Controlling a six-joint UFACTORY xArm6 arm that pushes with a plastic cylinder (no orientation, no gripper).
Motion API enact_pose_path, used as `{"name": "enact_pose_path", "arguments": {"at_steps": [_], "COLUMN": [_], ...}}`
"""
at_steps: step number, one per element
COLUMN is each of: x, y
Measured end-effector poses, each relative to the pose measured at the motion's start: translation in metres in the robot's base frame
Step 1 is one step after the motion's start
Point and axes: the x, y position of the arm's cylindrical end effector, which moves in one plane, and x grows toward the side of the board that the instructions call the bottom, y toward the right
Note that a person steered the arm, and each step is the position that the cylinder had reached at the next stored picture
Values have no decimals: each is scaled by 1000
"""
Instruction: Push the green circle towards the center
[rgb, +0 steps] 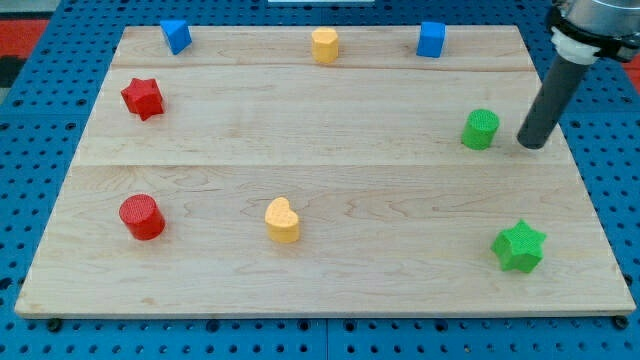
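Sitting just left of my tip — the green circle — not touching.

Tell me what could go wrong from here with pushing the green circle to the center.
1. My tip stands to the view's right of the green circle, slightly lower and apart from it. An off-center push could make the circle roll off toward the view's top instead of going straight left.
2. The circle is near the board's right edge, far from the center, so a long push may let it slip off the tip.
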Motion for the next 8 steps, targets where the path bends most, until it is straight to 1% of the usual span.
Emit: {"name": "enact_pose_path", "arguments": {"at_steps": [3, 4, 5, 6, 8], "x": [-8, -16, -40, -54, -45], "y": [-77, -74, -72, -73, -109]}}
